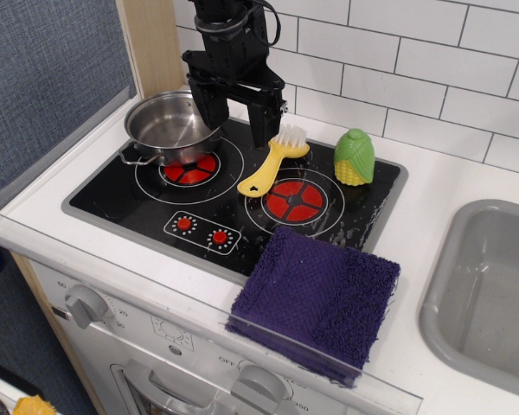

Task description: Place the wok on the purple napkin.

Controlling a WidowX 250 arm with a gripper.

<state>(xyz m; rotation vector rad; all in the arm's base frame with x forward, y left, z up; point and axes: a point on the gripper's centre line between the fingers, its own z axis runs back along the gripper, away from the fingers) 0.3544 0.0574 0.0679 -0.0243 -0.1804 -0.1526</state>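
The wok is a shiny steel pot with wire loop handles, standing on the back left burner of the black stovetop. My black gripper hangs over the wok's right rim. Its jaws are open wide: the left finger is at the rim and the right finger is outside the pot, above the stovetop. It holds nothing. The purple napkin lies flat at the counter's front, right of the stove knobs and overlapping the stovetop's front right corner.
A yellow brush with white bristles lies between the burners, just below the right finger. A toy corn cob stands at the stovetop's back right. A grey sink basin is at the right. A tiled wall runs behind.
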